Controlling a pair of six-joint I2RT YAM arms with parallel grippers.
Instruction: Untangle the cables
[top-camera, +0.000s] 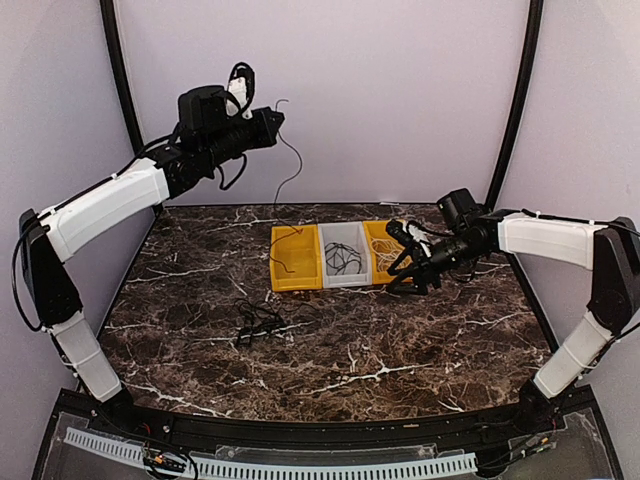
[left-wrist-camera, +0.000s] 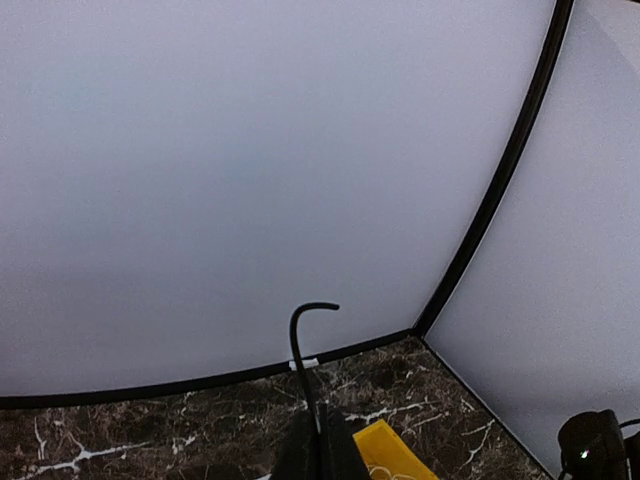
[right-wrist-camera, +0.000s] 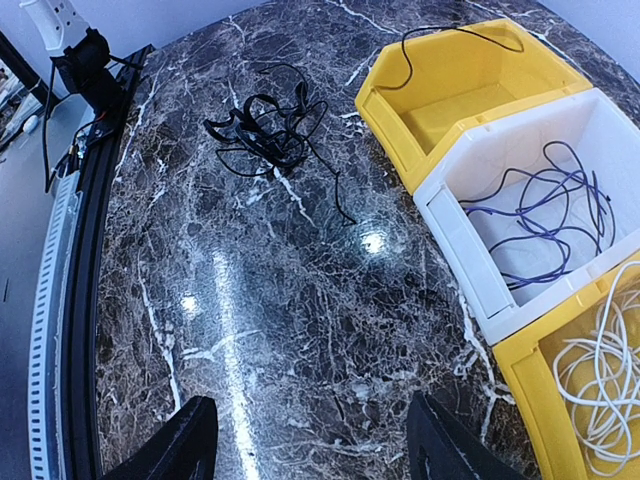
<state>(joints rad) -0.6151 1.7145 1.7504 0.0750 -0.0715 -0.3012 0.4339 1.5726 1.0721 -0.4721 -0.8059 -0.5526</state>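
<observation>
Cables: top view, upper left, left gripper (top-camera: 276, 119) clamps one black cable (top-camera: 298, 160) trailing into the yellow bin (top-camera: 283, 278); black tangle (top-camera: 258, 325) lies centre-left. Left wrist: same pinch. Right wrist: right gripper (right-wrist-camera: 312, 442) spread, empty. Probably binning; next, lower and let go.

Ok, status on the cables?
Left gripper shut on black cable, raised high, tail in left yellow bin. Right gripper open, empty. Black tangle loose on table.
</observation>
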